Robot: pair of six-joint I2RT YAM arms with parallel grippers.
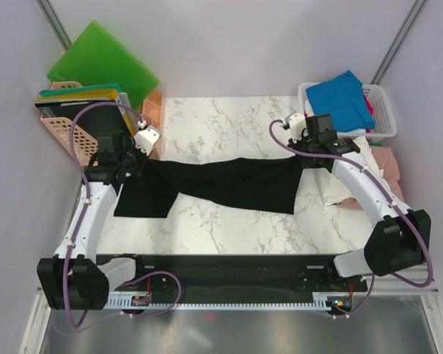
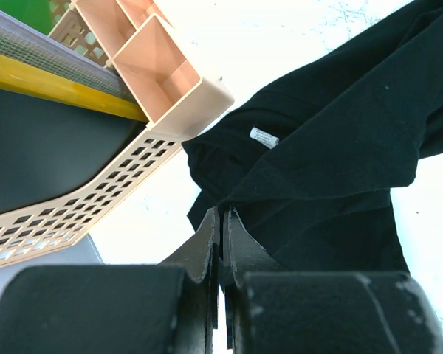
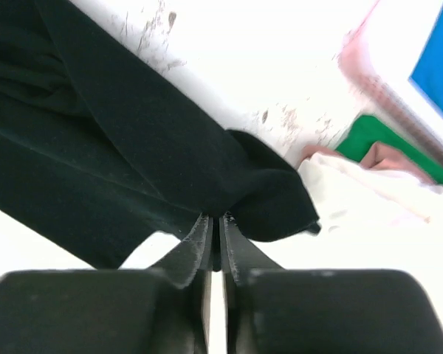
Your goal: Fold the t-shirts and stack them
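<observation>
black t-shirt (image 1: 229, 186) stretched over the marble table (image 1: 221, 122) between left pincer (image 1: 135, 164) and right pincer (image 1: 304, 153).

we see a marble table (image 1: 221, 122) | green board (image 1: 103, 63) leaning at back left | beige basket (image 1: 57, 127) of flat folders (image 1: 80, 98) beside it | small peach tray (image 1: 153, 107) next to that | white basket (image 1: 385, 110) back right

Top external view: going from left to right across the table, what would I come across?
peach basket → left gripper → black t-shirt → right gripper → white basket
</observation>
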